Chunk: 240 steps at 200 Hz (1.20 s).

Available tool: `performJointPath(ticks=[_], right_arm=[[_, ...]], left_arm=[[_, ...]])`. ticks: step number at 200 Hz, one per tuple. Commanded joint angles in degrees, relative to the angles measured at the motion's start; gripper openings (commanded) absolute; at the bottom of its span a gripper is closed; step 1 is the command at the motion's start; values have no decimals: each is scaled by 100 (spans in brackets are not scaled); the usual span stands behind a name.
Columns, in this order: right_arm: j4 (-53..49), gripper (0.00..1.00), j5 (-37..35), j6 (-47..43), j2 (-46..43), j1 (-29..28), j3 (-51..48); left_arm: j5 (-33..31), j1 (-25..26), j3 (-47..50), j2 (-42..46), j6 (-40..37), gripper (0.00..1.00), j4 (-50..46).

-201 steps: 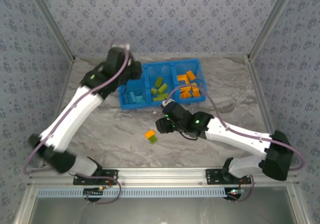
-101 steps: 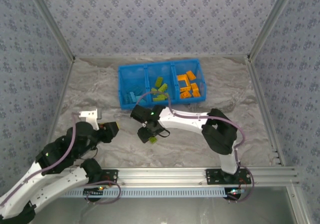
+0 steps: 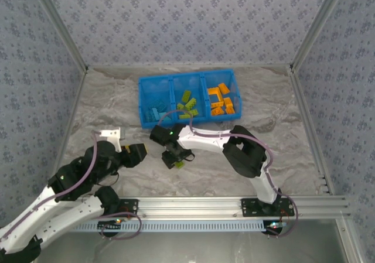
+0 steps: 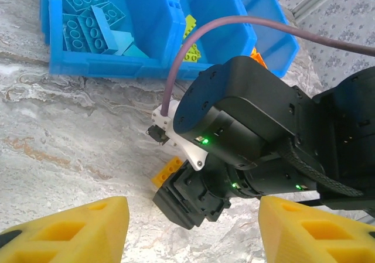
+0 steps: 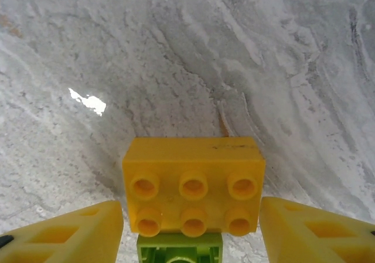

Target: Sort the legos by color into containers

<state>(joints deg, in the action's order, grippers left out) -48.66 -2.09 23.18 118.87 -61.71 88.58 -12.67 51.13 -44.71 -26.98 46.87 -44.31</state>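
Hovering my right gripper (image 5: 192, 231), jaws spread and gripping nothing, over an orange brick (image 5: 192, 169) touching a lime brick (image 5: 179, 250) on the marble table (image 3: 281, 140), near the blue bin (image 4: 105, 67); my left gripper (image 4: 193, 228) gapes empty

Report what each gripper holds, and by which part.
Nothing is held. The left gripper is open and empty. The jaws of the right gripper stand either side of the orange brick, with gaps on both sides.
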Motion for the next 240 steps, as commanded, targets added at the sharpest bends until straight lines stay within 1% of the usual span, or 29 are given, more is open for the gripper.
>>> performJointPath(ticks=[1, 31, 64, 83, 101, 108, 129, 149, 159, 180, 198, 220, 240], right_arm=[[-89, 62, 57, -74, 167, 83, 262], [-58, 55, 67, -72, 233, 139, 336], [-33, 43, 27, -63, 179, 173, 353], [-169, 40, -217, -6, -188, 191, 320], [-338, 39, -498, 93, -861, 277, 207], [-391, 39, -588, 111, -1146, 375, 131], [-537, 39, -879, 137, -2098, 794, -174], [-508, 40, -1027, 76, -2794, 1549, -589], [-384, 40, -1004, 0, -2975, 2051, -783], [-66, 39, -903, -235, -2892, 2860, -854], [129, 38, -787, -349, -2487, 3319, -551], [164, 38, -662, -369, -1779, 3678, 100], [-46, 37, -822, -298, -1127, 3812, 736]], left_arm=[[-49, 37, -114, 127, -97, 65, 73], [-96, 39, -229, 174, -201, 71, 65], [-126, 37, -249, 270, -276, 75, 216], [-110, 37, -281, 261, -321, 77, 344], [-6, 37, -327, 141, -380, 81, 510], [42, 37, -351, 52, -425, 83, 764], [85, 37, -550, -415, -471, 86, 1079], [272, 37, -880, -1090, -592, 87, 1410], [420, 46, -1064, -1466, -670, 87, 1570], [563, 96, -1497, -2230, -866, 87, 1860], [582, 174, -1867, -2834, -1080, 87, 2060], [607, 239, -2321, -3443, -1263, 87, 2156], [595, 321, -2617, -3796, -1364, 87, 2147]])
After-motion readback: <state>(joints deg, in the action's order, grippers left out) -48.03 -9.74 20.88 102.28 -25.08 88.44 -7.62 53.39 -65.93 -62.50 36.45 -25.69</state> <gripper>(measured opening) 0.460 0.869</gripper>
